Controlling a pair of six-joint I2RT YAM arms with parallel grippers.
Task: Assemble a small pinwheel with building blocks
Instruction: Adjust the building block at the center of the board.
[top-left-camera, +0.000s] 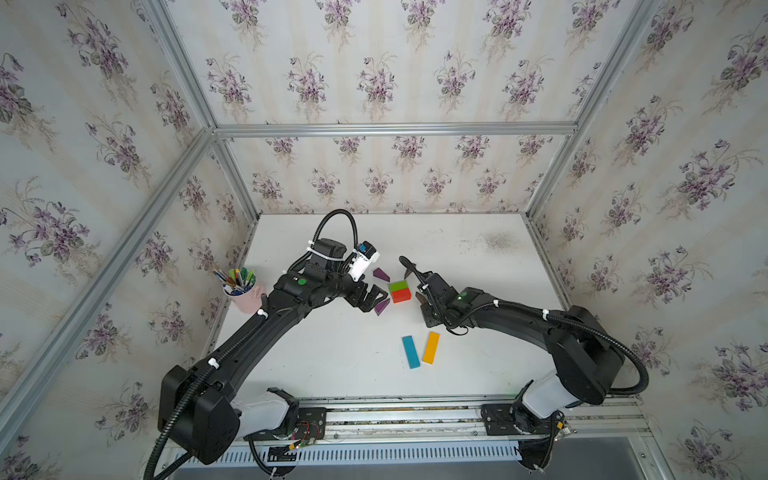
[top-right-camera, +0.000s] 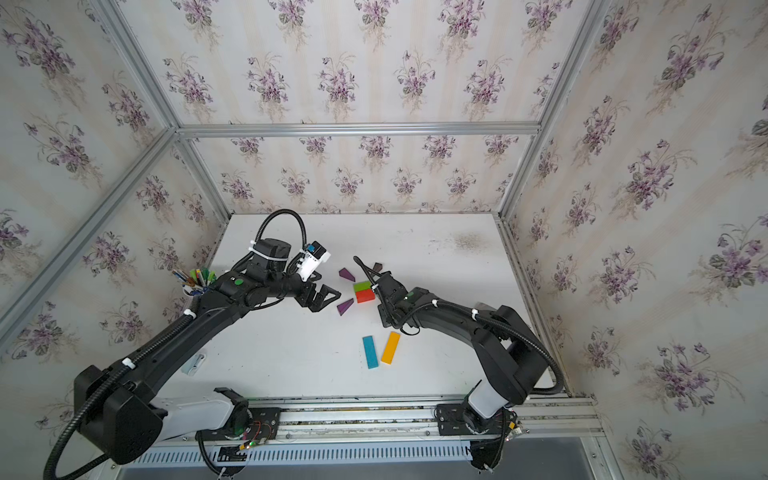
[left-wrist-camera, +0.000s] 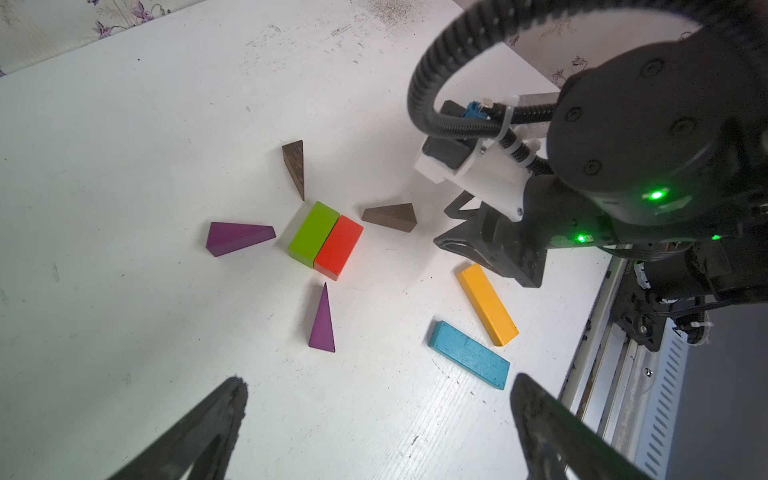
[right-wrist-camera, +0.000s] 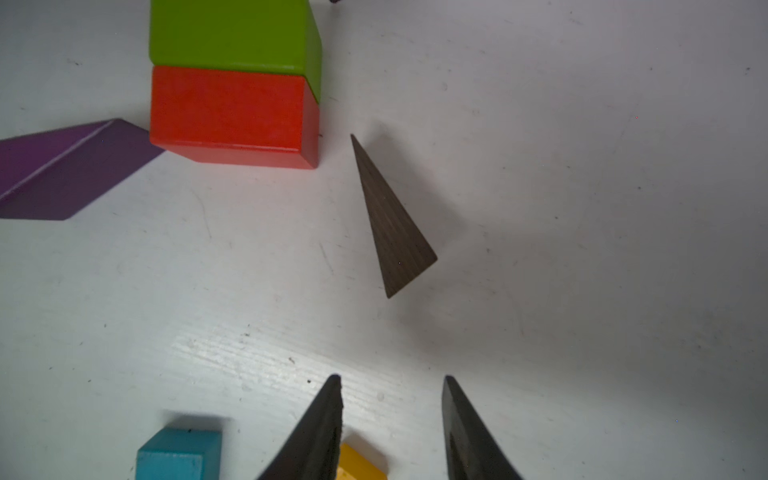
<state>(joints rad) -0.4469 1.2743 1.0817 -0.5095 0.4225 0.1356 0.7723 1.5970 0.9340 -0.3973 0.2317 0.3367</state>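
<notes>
The green block (left-wrist-camera: 313, 232) and red block (left-wrist-camera: 338, 245) lie side by side as a square. Around them lie two purple wedges (left-wrist-camera: 237, 237) (left-wrist-camera: 323, 324) and two brown wedges (left-wrist-camera: 296, 164) (left-wrist-camera: 390, 217), each a little apart from the square. The orange bar (top-left-camera: 431, 348) and blue bar (top-left-camera: 411, 352) lie loose nearer the front. My left gripper (left-wrist-camera: 378, 380) is open and empty, just left of the purple wedge (top-left-camera: 382, 306). My right gripper (right-wrist-camera: 392, 378) is open, empty, a short way in front of the brown wedge (right-wrist-camera: 392, 224).
A pink cup of coloured pens (top-left-camera: 245, 297) stands at the table's left edge beside my left arm. Papered walls close in the left, back and right sides. A metal rail (top-left-camera: 395, 415) runs along the front.
</notes>
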